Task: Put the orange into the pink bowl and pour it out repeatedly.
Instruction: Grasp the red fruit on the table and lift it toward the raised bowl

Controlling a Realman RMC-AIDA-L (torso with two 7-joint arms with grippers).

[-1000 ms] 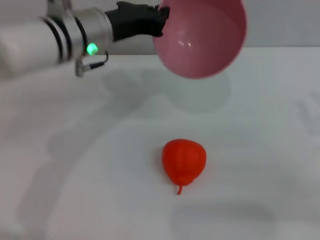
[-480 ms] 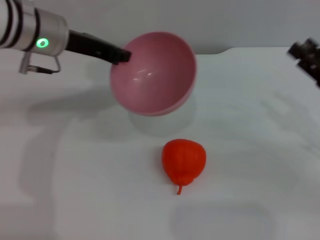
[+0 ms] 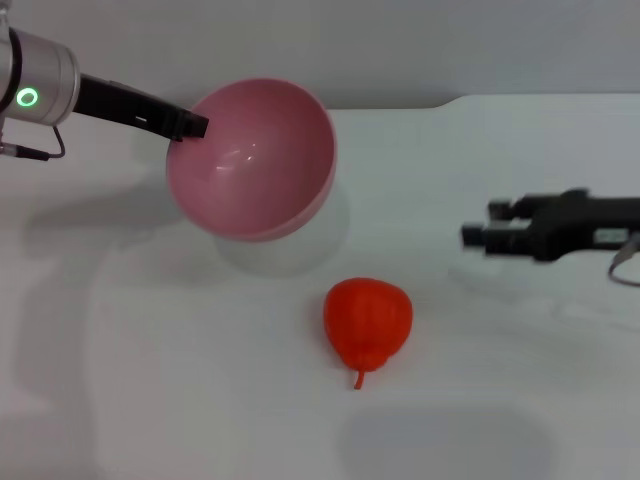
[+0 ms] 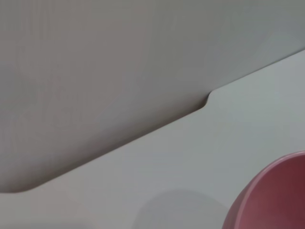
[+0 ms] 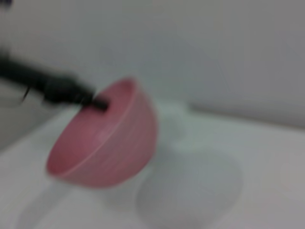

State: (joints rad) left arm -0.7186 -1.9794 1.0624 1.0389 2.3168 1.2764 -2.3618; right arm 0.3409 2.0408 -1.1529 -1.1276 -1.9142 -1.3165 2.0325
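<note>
Left end effector (image 3: 190,127) pinching tilted pink bowl (image 3: 250,160) rim | right end effector (image 3: 478,237) spread | orange (image 3: 367,320) on table (image 3: 150,380)

Blurry shot: the pink bowl (image 5: 107,140) is tilted and lifted off the white desk (image 5: 228,171), with the left end effector (image 5: 97,102) pinching its rim, shadow underneath.

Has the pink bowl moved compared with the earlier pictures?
Yes. Held by the left gripper, the pink bowl went down and to the robot's left, nearer the table, while the orange stayed put.
</note>
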